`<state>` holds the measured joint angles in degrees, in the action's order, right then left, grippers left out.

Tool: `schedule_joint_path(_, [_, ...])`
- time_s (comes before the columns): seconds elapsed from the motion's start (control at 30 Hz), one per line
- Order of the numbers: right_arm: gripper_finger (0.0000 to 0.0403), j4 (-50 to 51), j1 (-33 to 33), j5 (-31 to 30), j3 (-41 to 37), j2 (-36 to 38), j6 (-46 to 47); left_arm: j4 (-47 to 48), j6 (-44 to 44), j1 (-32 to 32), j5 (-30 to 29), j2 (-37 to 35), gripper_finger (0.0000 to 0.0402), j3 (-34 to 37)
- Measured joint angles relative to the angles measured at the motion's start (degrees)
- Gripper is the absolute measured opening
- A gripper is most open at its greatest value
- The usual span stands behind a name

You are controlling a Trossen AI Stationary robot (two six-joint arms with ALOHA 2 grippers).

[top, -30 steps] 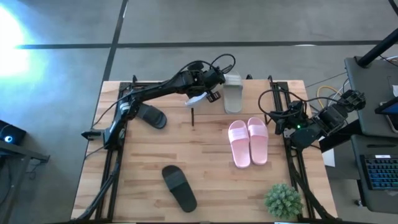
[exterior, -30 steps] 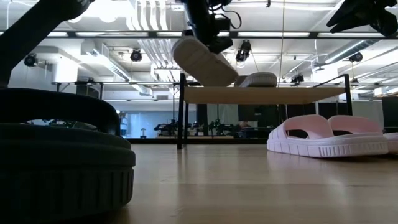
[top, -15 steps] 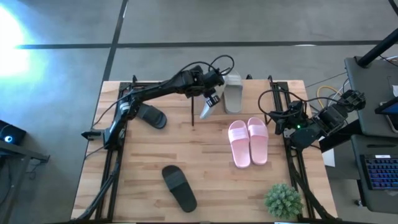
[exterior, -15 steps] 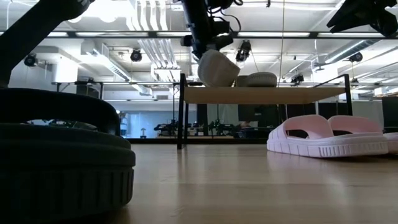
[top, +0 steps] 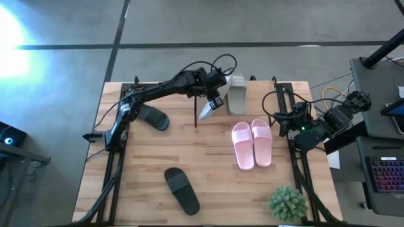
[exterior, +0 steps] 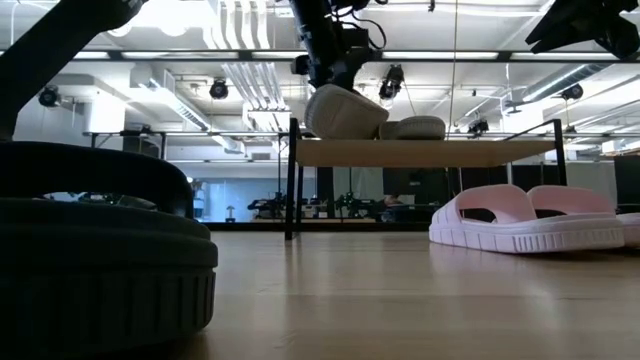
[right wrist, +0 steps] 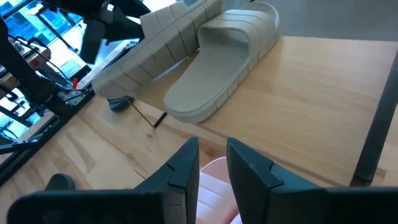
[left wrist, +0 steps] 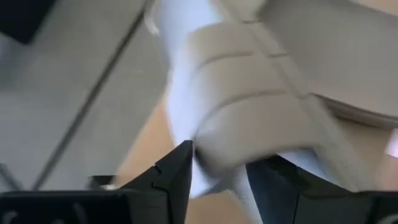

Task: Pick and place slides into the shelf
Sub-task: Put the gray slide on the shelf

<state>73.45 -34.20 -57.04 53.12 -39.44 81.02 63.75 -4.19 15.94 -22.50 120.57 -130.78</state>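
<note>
My left gripper [top: 214, 94] reaches to the shelf [exterior: 430, 152] at the table's far edge and is part open at a pale grey slide [top: 207, 110]. In the low view this slide [exterior: 345, 110] is tilted over the shelf's left end. The other pale grey slide [top: 237, 94] lies flat on the shelf board, sole down. The pink pair [top: 252, 144] lies side by side on the table in front of the shelf. One black slide [top: 154, 118] lies at the left and another [top: 182, 190] near the front edge. My right gripper [right wrist: 212, 165] waits at the table's right edge, open by a narrow gap. My left gripper has the pale grey slide between its two fingers [left wrist: 177, 168], beside the ribbed strap [left wrist: 242, 106]. It comes from above, slanting down. The slide is tilted below the fingers. Its lower end [exterior: 340, 132] is at the shelf board; whether it touches, I cannot tell.
A small green plant [top: 287, 203] stands at the table's near right corner. The shelf's thin black legs [exterior: 291, 180] stand on the tabletop. Bare wood lies between the black slides and the pink pair. A desk with a keyboard [top: 385, 176] is beyond the right edge.
My left gripper has turned the pale grey slide about, from lying crosswise to pointing roughly toward the near edge. It has shifted a little toward the near edge and lowered the slide onto the shelf's left end. It has begun to open.
</note>
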Motion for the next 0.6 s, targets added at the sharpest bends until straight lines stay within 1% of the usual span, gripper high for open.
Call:
schedule_joint_path(0.07, [0.0071, 0.1, 0.0, 0.0, 0.0, 0.0, 0.0, 0.4, 0.0, 0.0, 2.6, 0.0, 0.0132, 0.0])
schedule_joint_path(0.13, [0.0069, 0.1, 0.0, 0.0, 0.0, 0.0, 0.0, 1.4, -0.1, 0.1, 3.8, 0.0, 0.0132, 0.0])
schedule_joint_path(0.5, [0.0077, 0.3, 0.0, 0.2, 0.0, 0.0, 0.3, 10.6, 0.0, -0.6, 5.0, -1.0, 0.0132, 0.1])
schedule_joint_path(0.6, [0.008, 0.4, 0.0, 0.5, 0.0, 0.1, 3.9, 12.7, 0.1, -1.5, 4.9, -2.4, 0.0132, 0.2])
